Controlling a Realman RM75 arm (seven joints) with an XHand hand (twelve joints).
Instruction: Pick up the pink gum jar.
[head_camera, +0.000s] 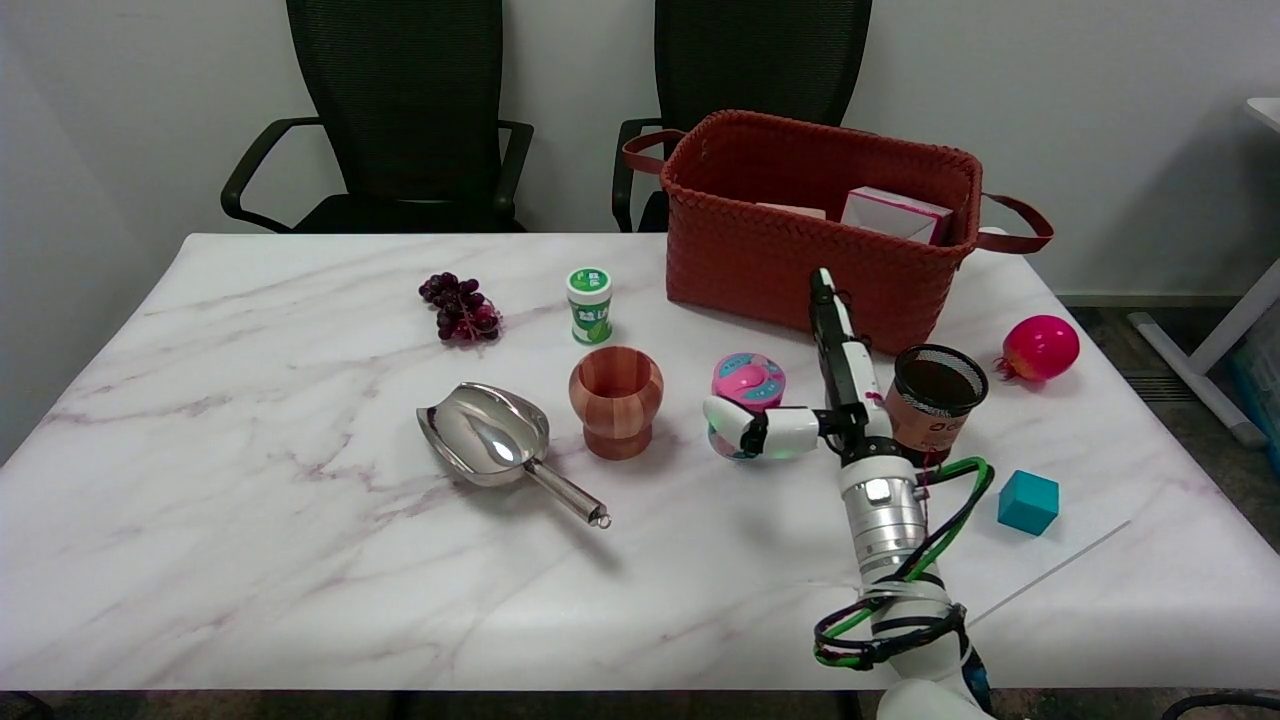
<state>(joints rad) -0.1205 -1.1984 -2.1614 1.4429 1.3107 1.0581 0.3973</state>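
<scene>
The pink gum jar (748, 384) stands upright on the marble table (250, 560), right of centre. My right hand (836, 402) reaches in from the lower right and sits just right of the jar. Its thumb (762, 430) stretches left across the jar's near lower side and hides the jar's base. Its fingers (829, 318) point straight away along the jar's right side, apart from it. The hand is spread and holds nothing; whether the thumb touches the jar cannot be told.
A black mesh cup with a brown label stands right against the hand's wrist. A wooden cup (616, 400) and a metal scoop (494, 438) lie left of the jar. Farther off are a green gum jar (589, 304), grapes (460, 307), a red woven basket (800, 250), a pomegranate (1040, 347) and a teal cube (1028, 502).
</scene>
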